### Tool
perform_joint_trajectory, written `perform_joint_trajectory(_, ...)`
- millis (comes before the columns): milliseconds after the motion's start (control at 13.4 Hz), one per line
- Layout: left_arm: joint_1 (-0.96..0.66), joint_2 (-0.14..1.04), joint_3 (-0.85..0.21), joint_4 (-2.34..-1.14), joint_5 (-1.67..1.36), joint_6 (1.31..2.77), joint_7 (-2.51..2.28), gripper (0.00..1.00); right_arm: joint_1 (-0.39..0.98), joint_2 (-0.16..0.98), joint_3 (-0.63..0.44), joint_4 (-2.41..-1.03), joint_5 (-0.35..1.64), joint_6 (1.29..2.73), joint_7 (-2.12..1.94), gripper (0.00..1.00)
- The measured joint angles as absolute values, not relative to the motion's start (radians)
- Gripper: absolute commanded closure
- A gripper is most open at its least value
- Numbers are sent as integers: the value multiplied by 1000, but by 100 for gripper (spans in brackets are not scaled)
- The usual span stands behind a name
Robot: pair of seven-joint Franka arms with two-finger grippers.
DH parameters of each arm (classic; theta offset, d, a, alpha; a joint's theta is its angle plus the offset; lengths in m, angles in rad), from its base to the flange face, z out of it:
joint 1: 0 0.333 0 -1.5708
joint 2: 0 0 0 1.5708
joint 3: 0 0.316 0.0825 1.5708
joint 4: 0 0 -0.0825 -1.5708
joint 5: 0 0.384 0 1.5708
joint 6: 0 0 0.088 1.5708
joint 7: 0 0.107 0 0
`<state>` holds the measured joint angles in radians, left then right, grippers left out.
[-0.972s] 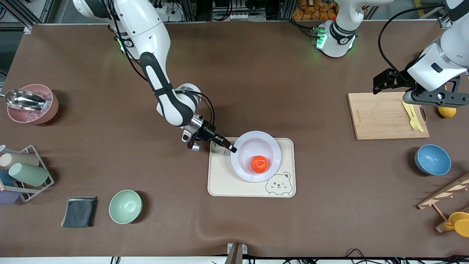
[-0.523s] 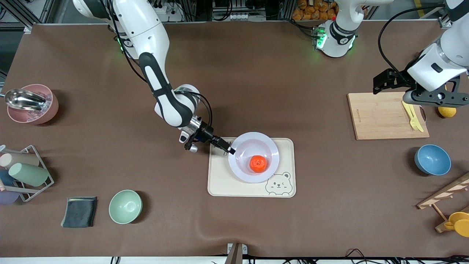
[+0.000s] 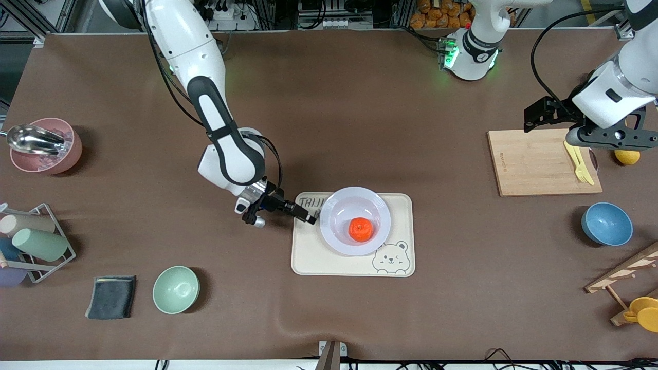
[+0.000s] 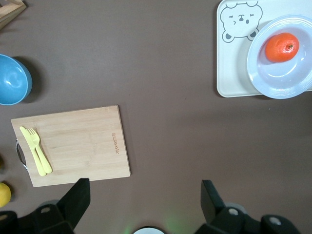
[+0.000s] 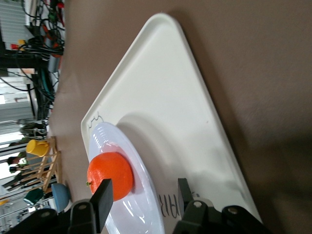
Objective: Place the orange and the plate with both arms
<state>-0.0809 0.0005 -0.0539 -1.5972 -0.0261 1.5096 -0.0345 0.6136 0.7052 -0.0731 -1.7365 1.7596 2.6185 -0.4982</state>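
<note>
The orange (image 3: 361, 229) lies in the lavender-white plate (image 3: 339, 205), which rests flat on the cream bear-print tray (image 3: 318, 259). My right gripper (image 3: 308, 218) is open and empty, low over the tray's edge toward the right arm's end, just apart from the plate's rim. In the right wrist view the open gripper (image 5: 144, 190) faces the plate (image 5: 117, 139), the orange (image 5: 109, 175) and the tray (image 5: 165, 97). My left gripper (image 3: 609, 139) waits open and empty above the cutting board; its wrist view (image 4: 145, 190) shows the orange (image 4: 281, 47) and the plate (image 4: 273, 83) farther off.
A wooden cutting board (image 3: 534, 162) with a yellow fork (image 3: 578, 162), a yellow fruit (image 3: 627, 156) and a blue bowl (image 3: 606, 223) are at the left arm's end. A mint bowl (image 3: 176, 289), grey cloth (image 3: 111, 296), cup rack (image 3: 31, 244) and pink bowl (image 3: 46, 146) are at the right arm's end.
My right gripper has let go of the plate's rim and drawn back toward the right arm's end. The plate has settled flat on the tray. The left arm has not moved.
</note>
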Motion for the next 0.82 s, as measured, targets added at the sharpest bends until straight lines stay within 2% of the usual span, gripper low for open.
perform_joint_trajectory(224, -81, 2, -54, -1599, -26, 1510, -34, 0, 565, 687, -74, -1716, 1522, 2575, -315, 39)
perform_joint_trajectory(822, -80, 5, -53, -1599, -26, 1510, -35, 0, 269, 608, -79, -1711, 1088, 2223, -282, 38)
